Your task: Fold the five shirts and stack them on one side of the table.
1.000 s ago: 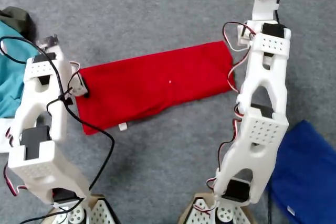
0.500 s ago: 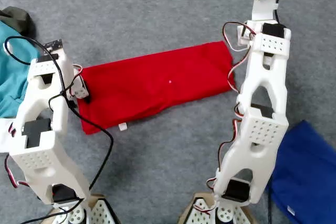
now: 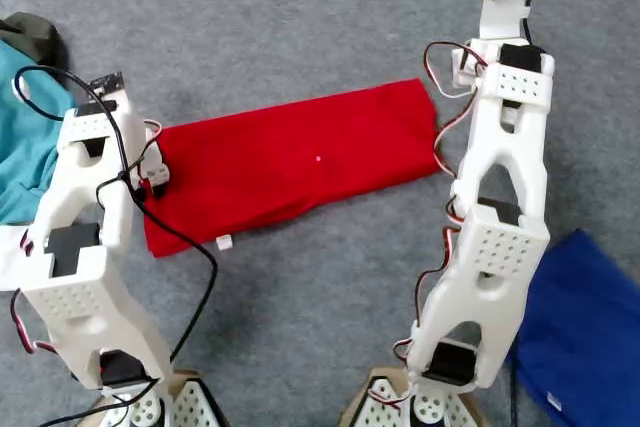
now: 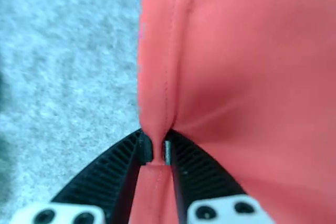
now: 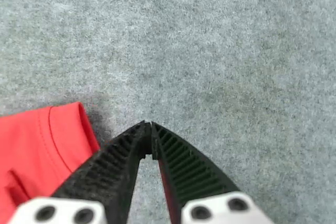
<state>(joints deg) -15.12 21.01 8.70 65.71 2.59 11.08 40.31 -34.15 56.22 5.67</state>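
The left fingers (image 4: 155,151) pinch the edge of the red shirt (image 3: 300,162) tight. The shirt lies on the table (image 3: 300,27). The right fingers (image 5: 151,129) are closed beside its other end.

Two white robot arms stand side by side at one grey desk (image 3: 330,37): the left arm (image 3: 75,247) and the right arm (image 3: 500,197). Each arm ends in one black end effector, making two: the left end effector (image 4: 155,149) and the right end effector (image 5: 151,127).

Four pieces of cloth lie on the desk. There is one red shirt (image 3: 300,162), one teal garment (image 3: 20,147), one blue garment (image 3: 585,327) and one dark olive cloth (image 3: 30,35). The last three are cut off by the picture's edge, so whether they are shirts cannot be told.

One small white tag (image 3: 224,242) sits at the red shirt's edge. One black cable (image 3: 190,257) loops beside the left arm.
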